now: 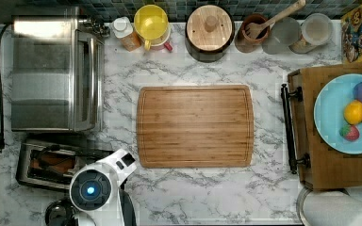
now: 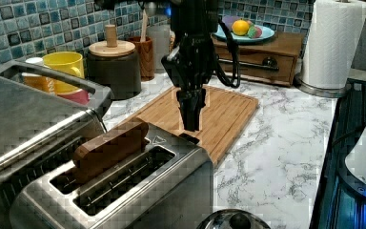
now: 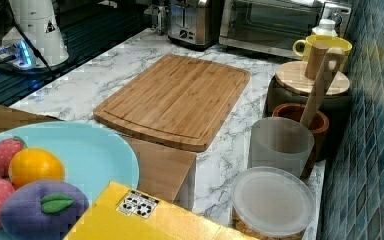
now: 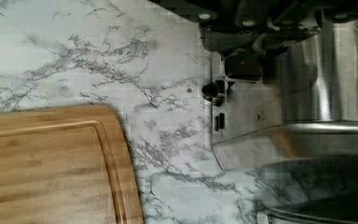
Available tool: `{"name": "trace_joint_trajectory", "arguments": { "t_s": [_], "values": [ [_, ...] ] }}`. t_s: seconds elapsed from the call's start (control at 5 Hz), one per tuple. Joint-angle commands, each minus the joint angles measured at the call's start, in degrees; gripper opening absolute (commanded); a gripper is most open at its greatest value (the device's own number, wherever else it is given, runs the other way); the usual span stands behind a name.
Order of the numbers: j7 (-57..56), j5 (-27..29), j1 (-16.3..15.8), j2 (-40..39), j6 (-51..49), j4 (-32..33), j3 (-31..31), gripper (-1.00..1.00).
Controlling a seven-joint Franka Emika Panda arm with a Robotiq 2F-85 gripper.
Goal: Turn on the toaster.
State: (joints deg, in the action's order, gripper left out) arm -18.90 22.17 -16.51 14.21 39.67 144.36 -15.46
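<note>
- Top view: the toaster [image 1: 52,165] sits on the marble worktop [image 1: 193,193] at the top view's lower left, just below the larger toaster oven [image 1: 52,75]. The arm's white wrist with a blue light covers the toaster's right end, so the gripper itself is hidden here. A bamboo cutting board [image 1: 195,126] lies in the middle, and a wooden tray with a blue plate [image 1: 330,127] of toy fruit stands at the top view's right. A yellow mug [image 1: 152,23] and a lidded dark canister [image 1: 209,30] line the tiled back wall.
- Left view: the toaster [image 2: 124,191] fills the foreground, with a brown slice of bread [image 2: 109,148] standing tilted in its rear slot. The dark gripper [image 2: 191,125] points straight down over the toaster's far end, its tips just at the top edge there. I cannot tell whether its fingers are apart or together. A paper towel roll [image 2: 331,43] stands at the left view's right.
- Right view: the toaster [image 3: 192,20] stands far back beside the toaster oven [image 3: 275,25], past the cutting board [image 3: 175,97].
- Wrist view: the toaster's steel end face [image 4: 242,121] shows a small black knob, with black gripper parts directly at the lever area. The cutting board's corner [image 4: 51,168] lies well apart on the marble.
</note>
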Motion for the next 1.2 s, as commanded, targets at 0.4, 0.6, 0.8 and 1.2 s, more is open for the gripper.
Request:
{"name": "trace_joint_trajectory", "arguments": {
  "t_s": [0.4,0.6,0.8,1.2],
  "values": [
    [-1.2,2.1,-2.2,-6.3,3.7,-1.9,-1.8,-1.0],
    [0.6,-0.2,-2.4,-11.1,5.8,-0.9,-2.8,-1.0],
    [2.0,-2.7,-1.4,-21.1,7.2,-0.6,-1.7,-1.0],
    [-4.7,3.0,-0.2,-23.6,16.2,12.2,-1.9,-1.0]
  ]
}}
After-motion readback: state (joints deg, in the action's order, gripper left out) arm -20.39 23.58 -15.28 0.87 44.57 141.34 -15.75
